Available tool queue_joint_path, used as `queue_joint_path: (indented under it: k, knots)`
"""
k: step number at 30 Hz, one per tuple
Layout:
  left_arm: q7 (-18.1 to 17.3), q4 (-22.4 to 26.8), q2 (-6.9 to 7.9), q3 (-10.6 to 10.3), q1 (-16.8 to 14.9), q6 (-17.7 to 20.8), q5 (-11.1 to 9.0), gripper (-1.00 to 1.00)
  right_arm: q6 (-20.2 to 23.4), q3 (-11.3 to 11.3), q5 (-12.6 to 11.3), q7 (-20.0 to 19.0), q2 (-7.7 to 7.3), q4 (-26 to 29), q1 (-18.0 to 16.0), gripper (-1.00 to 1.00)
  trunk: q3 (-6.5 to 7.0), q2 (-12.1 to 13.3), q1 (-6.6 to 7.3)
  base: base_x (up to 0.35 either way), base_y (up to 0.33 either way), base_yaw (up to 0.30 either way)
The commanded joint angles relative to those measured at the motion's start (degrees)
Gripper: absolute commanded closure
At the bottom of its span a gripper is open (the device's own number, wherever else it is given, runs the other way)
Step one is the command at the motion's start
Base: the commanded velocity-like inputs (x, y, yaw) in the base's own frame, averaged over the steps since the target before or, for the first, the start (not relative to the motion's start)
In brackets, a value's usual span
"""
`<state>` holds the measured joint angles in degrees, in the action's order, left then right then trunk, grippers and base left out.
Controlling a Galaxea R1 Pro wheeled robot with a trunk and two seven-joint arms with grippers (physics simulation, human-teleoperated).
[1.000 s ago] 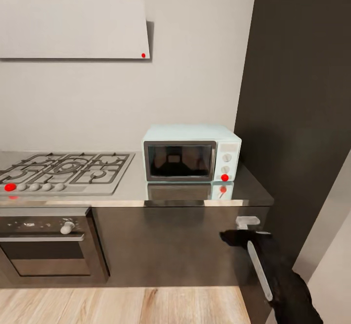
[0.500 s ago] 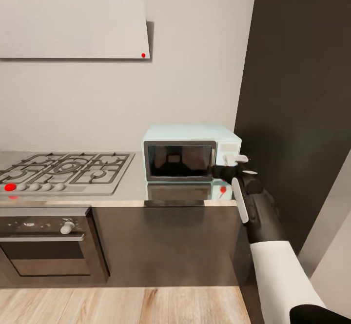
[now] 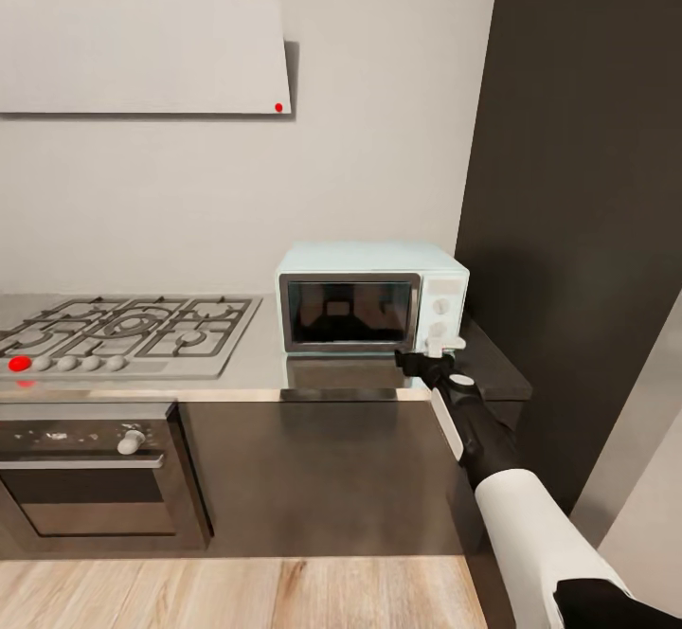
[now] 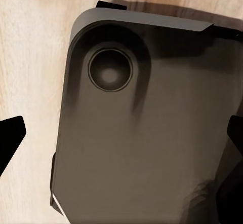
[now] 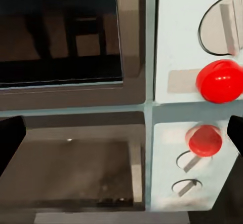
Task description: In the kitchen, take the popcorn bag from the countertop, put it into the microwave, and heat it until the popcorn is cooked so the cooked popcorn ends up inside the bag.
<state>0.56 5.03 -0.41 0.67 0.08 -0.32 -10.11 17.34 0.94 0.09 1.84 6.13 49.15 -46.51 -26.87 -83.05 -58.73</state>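
My right pincer (image 3: 431,352) fingers are spread wide, gripping nothing, apparently just short of the microwave (image 3: 371,297) red button (image 5: 219,80).

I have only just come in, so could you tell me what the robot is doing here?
The robot stands at the kitchen countertop with its right gripper raised to the lower front corner of the pale-blue microwave, just below the control panel. The door is closed. The right wrist view looks straight at the panel's red button, with both fingertips apart. The gripper holds nothing.
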Motion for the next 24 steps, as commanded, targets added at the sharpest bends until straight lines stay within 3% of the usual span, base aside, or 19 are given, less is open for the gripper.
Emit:
queue_joint_path:
  k: [1,3,7,9,11,24]
  knots:
    - [0.04,0.07,-0.02,0.04,0.01,-0.03,-0.35,-1.0,0.47,0.11,0.03,0.09,-0.17,0.21,-0.03,-1.0,-0.05,-0.03,0.0,0.042,0.0,0.0]
    - [0.06,0.07,-0.03,0.04,0.01,-0.03,-0.35,-1.0,0.7,0.0,0.12,0.06,-1.34,0.4,-0.06,-1.0,-0.05,-0.03,0.0,0.039,0.0,0.0]
    - [0.06,0.07,-0.02,0.04,0.01,-0.03,-0.35,-1.0,1.14,-0.13,0.25,0.07,-1.53,1.0,-0.05,-1.0,-0.05,-0.03,0.0,0.006,0.0,0.0]
    - [0.06,0.07,-0.01,0.02,0.01,-0.03,-0.35,-1.0,7.39,-0.29,0.26,0.09,-1.42,5.96,-0.05,-1.0,-0.05,-0.03,0.0,0.0,0.0,0.0]
    - [0.06,0.07,-0.02,0.03,0.01,-0.03,-0.35,-1.0,9.67,-0.31,0.26,0.17,-1.21,8.25,-0.05,-1.0,-0.05,-0.03,0.0,0.0,0.0,0.0]
    - [0.0,0.07,-0.03,-0.02,0.01,-0.03,-0.35,-1.0,10.78,-0.4,0.22,1.72,-0.79,10.61,-0.08,-1.0,-0.05,-0.03,0.0,0.054,0.0,0.0]
